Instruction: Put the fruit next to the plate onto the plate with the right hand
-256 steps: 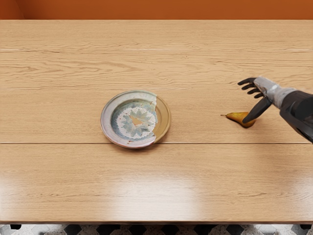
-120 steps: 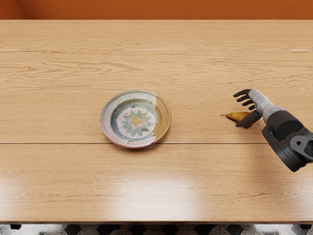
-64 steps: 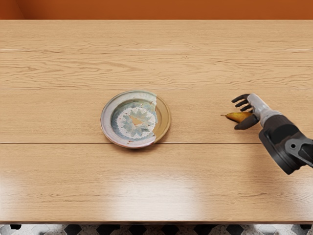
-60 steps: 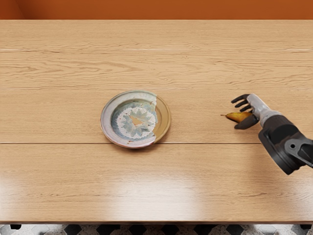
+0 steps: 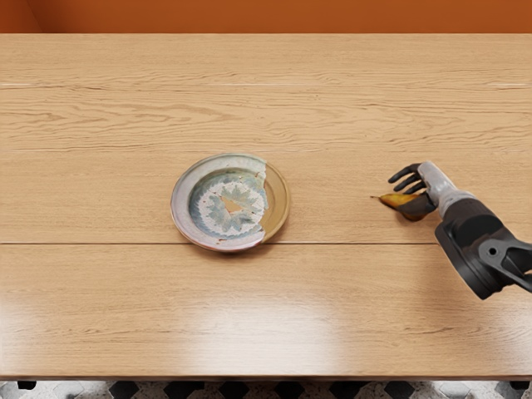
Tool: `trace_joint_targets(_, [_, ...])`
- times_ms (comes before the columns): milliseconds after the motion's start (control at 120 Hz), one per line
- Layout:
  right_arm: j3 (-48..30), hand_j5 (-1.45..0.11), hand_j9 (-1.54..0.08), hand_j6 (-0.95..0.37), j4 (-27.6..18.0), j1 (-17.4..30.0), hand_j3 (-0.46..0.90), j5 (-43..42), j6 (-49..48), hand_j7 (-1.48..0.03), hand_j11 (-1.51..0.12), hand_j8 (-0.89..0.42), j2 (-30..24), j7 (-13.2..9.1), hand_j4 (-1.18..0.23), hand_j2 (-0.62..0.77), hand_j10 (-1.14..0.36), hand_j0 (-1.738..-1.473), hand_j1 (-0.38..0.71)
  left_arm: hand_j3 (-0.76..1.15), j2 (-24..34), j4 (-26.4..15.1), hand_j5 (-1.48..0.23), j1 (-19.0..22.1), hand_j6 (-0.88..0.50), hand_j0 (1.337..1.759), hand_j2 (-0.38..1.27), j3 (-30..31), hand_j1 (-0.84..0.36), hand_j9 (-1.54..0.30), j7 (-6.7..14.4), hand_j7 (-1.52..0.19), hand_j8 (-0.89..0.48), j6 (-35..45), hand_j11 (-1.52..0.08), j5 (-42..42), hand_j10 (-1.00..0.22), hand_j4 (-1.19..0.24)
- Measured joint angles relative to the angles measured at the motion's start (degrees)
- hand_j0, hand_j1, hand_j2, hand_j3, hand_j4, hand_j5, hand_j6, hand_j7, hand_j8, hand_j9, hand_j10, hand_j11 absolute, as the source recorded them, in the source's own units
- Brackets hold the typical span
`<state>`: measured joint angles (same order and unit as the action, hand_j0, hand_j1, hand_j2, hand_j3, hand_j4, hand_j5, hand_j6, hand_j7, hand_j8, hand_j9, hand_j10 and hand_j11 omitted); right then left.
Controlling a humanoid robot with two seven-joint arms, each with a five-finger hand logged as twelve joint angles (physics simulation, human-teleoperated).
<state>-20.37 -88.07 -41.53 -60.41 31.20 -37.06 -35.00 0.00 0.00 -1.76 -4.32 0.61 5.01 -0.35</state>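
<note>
Since half a second ago we log two small shifts: the right hand (image 5: pixel 418 189) sits slightly further left, and the pear (image 5: pixel 391 199) has slid a touch left with it.

Item 1, right hand: its arm enters from the right edge. The fingers (image 5: pixel 401 175) are partly curled over the far side of the pear's thick end, with the thumb against the near side. We record a closing grasp around the fruit.

Item 2, pear: it lies on the table (image 5: pixel 266 299) with its stem pointing left, well apart from the plate and to its right.

Item 3, plate (image 5: pixel 186 187): a round, patterned plate with a chipped rim, near the table's middle, with nothing on it.
</note>
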Motion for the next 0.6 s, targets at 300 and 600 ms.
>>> trace_joint_targets(300, [0.2, -0.63, -0.85, -0.6, 2.2, 0.4, 0.0, -0.4, 0.4, -0.72, -1.25, -0.43, 2.6, -0.2, -0.63, -0.05, -0.19, -1.65, 0.34, 0.0, 0.0, 0.0, 0.0, 0.0, 0.0, 1.658, 0.0, 0.0, 0.35, 0.0, 0.0, 0.0, 0.0, 0.0, 0.0, 0.0, 0.0, 0.0])
trace_joint_targets(600, [-0.7, -0.77, -0.84, -0.59, 2.4, 0.1, 0.0, 0.8, 0.2, -0.8, -1.1, -0.51, 2.8, -0.1, -0.64, 0.03, -0.36, -1.653, 0.34, 0.0, 0.0, 0.0, 0.0, 0.0, 0.0, 1.658, 0.0, 0.0, 0.35, 0.0, 0.0, 0.0, 0.0, 0.0, 0.0, 0.0, 0.0, 0.0])
